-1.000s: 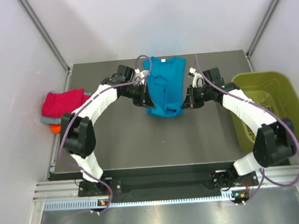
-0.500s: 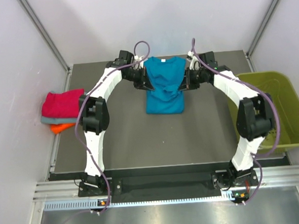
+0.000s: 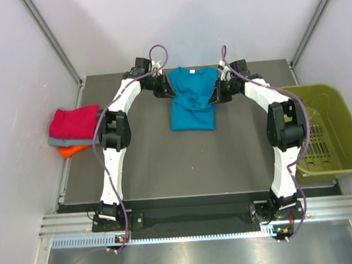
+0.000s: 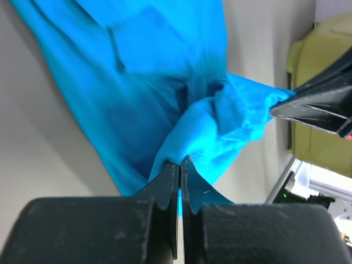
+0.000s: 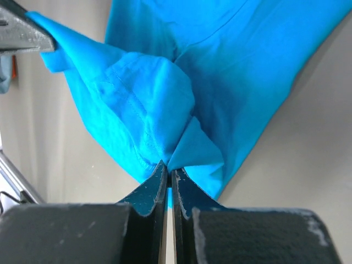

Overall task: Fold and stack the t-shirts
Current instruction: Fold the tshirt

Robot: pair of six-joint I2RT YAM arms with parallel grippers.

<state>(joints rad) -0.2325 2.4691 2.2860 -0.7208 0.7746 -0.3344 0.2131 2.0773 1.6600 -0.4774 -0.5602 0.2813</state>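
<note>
Pinching opposite sides of the teal-blue t-shirt (image 3: 192, 110) at the table (image 3: 166, 162) back, left gripper (image 3: 165, 90) and right gripper (image 3: 218, 94) clamp cloth tight; folded shirts (image 3: 74, 127) lie left, green bin (image 3: 326, 99) right.

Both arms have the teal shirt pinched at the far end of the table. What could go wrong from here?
1. The left gripper and right gripper each hold only a small tip of the teal-blue cloth t-shirt between their fingers; a pull could slip it free.
2. The cloth is bunched and wrinkled between the two grips, so letting go now would likely leave a lumpy fold, poor for stacking on the folded magenta-red shirt.
</note>
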